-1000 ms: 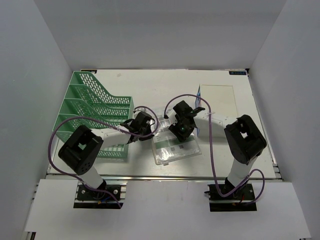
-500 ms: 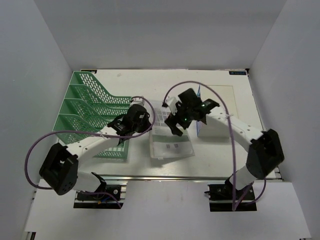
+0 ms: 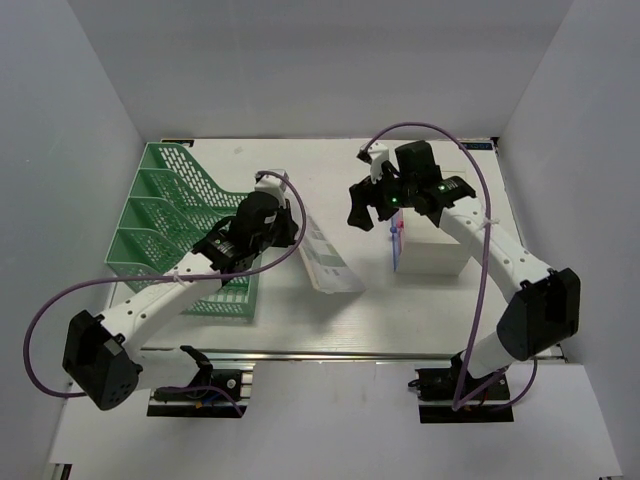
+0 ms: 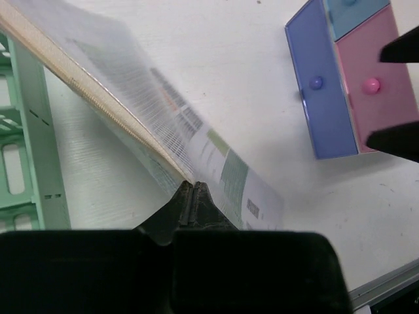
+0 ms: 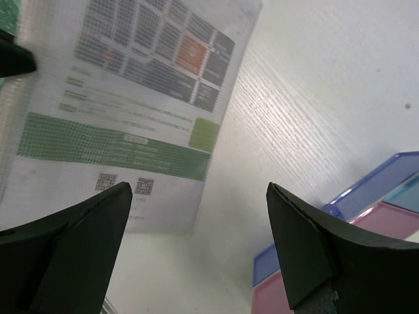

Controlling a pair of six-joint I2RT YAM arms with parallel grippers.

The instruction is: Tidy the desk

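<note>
A clear plastic folder (image 3: 326, 256) holding a printed sheet hangs tilted from my left gripper over the white desk (image 3: 300, 160). My left gripper (image 3: 290, 228) is shut on the folder's left edge; in the left wrist view its fingers (image 4: 194, 191) pinch the folder (image 4: 216, 157). My right gripper (image 3: 368, 212) hangs open above the desk, right of the folder and apart from it. The right wrist view shows its empty gripper (image 5: 200, 196) over bare desk (image 5: 314, 85), with the folder (image 5: 131, 98) to the left.
A green mesh file rack (image 3: 175, 225) stands at the left, close beside my left arm. A white box with pink and blue drawers (image 3: 430, 245) sits right of the folder, just under my right gripper. An aluminium rail (image 3: 350, 354) runs along the near edge.
The right gripper opened, let go of the folder and rose. The left arm rose and tipped the folder up from lying flat.
</note>
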